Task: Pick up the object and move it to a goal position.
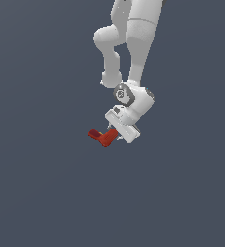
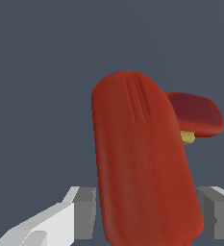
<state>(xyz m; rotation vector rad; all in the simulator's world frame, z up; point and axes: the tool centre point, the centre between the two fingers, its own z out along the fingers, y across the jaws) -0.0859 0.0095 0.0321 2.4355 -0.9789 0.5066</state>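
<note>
In the wrist view, the red L-shaped block [image 2: 142, 163] is seen clamped between the jaws of the gripper [image 2: 144, 216], its darker arm [image 2: 195, 114] and yellow spot [image 2: 188, 138] beyond. The grip should be kept firm and the carry steady, since no goal marker is visible.

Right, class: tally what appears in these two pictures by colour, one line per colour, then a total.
Red: 1, the L-shaped block
White: 1, the robot arm with its gripper
Total: 2
</note>
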